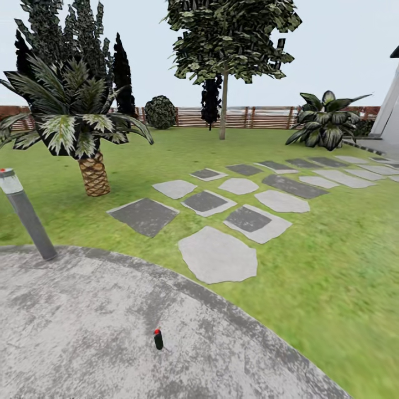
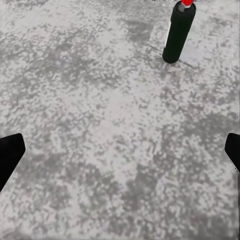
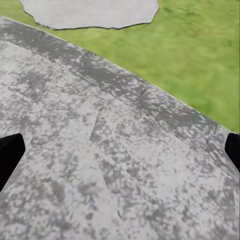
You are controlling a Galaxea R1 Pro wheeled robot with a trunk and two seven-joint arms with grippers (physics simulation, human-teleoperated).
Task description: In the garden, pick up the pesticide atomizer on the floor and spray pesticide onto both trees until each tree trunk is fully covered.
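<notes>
The pesticide atomizer [image 1: 158,338] stands upright on the grey paved floor, a small black cylinder with a red tip. In the left wrist view the atomizer [image 2: 178,32] stands ahead of my left gripper [image 2: 120,155], apart from it. That gripper is open, its dark fingertips [image 2: 9,152] wide apart with nothing between them. My right gripper [image 3: 120,155] is open too, over bare paving near the grass edge. One tall tree [image 1: 233,33] with a pale bare trunk [image 1: 223,108] rises far across the lawn by the fence.
A grey bollard lamp [image 1: 25,213] leans at the paving's left edge. A palm [image 1: 94,172] grows behind it. Stepping stones [image 1: 219,255] run across the lawn to the right. A wooden fence [image 1: 260,116], a round bush [image 1: 160,112] and a broad-leaved plant [image 1: 327,124] line the back.
</notes>
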